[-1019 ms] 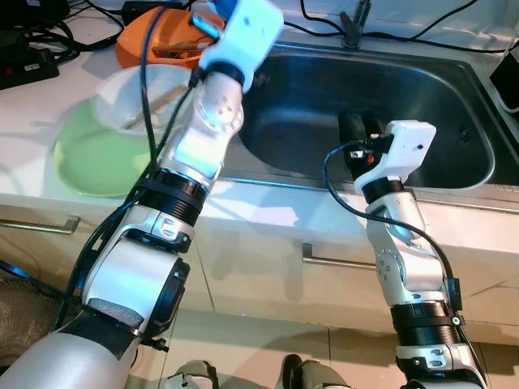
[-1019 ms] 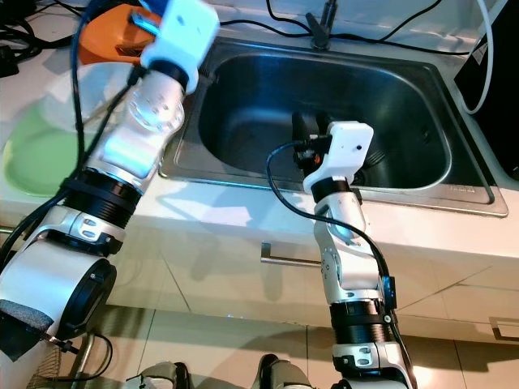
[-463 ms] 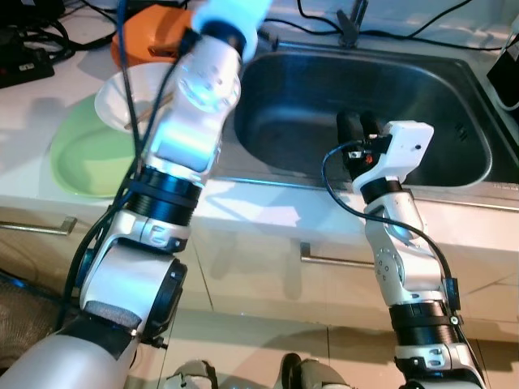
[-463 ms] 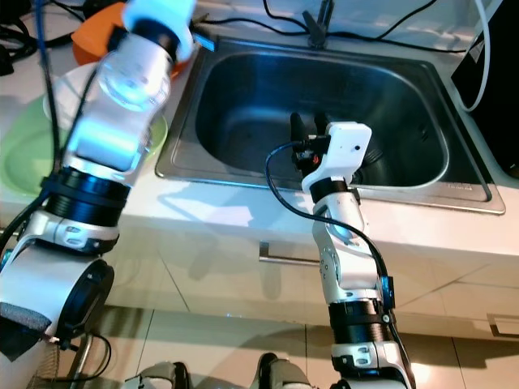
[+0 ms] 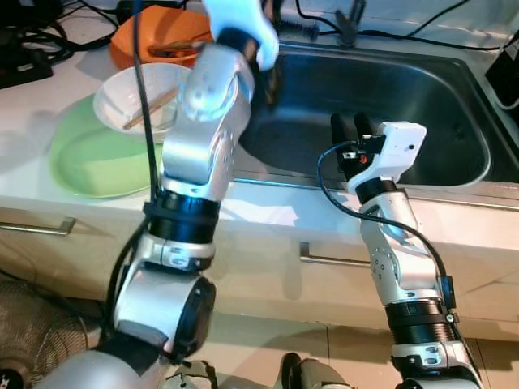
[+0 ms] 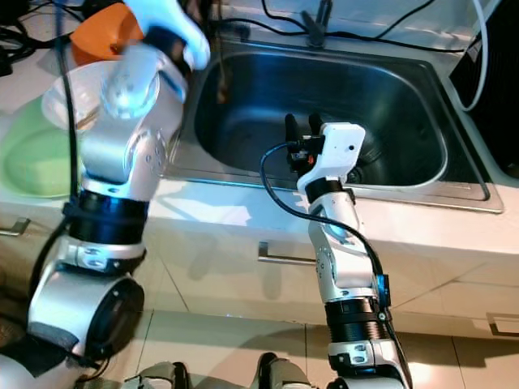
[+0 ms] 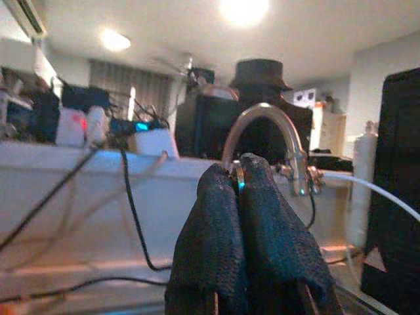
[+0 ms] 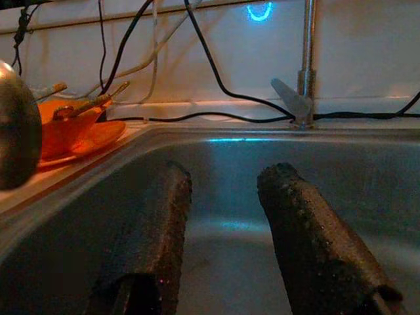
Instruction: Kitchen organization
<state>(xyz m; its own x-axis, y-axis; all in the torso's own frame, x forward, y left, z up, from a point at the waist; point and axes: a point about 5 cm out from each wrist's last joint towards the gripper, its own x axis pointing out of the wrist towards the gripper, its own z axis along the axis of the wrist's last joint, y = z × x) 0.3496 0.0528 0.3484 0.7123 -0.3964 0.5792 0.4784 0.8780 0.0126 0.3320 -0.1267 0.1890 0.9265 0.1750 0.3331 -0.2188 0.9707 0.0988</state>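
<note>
Right gripper (image 5: pixel 350 128): fingers (image 8: pixel 152 230) released, held apart with bare gap between, nothing grasped. Tips stand above the near part of the sink (image 5: pixel 422 97), pointing toward its back wall. Beyond the tips: tap (image 8: pixel 306 59) and black cables (image 8: pixel 216 85) along the white wall. Off to one side of the fingers, past the sink rim: orange dish (image 8: pixel 72 128) with utensils in it.

Left gripper (image 7: pixel 237 187): fingers (image 7: pixel 213 249) clenched, pressed flat together; a small metallic glint sits at the seam near the tips, and whether anything is pinched there cannot be told. In the eye views the fingers are out of sight, the wrist raised over the sink's far left corner. Past the tips in the wrist view: curved tap (image 7: pixel 262 131), cables, dark boxes on the counter's back edge.

Left of the left gripper, on the counter (image 5: pixel 32 105):
- white bowl (image 5: pixel 134 89) with chopsticks (image 5: pixel 150 107) resting across it, seated on the green plate (image 5: pixel 89 154);
- orange dish (image 5: pixel 154 40) behind the bowl, just beside the sink's corner.

Sink: steel, dark basin, no dishes visible inside.

Below the counter: cabinet fronts with bar handles (image 5: pixel 328 259).
</note>
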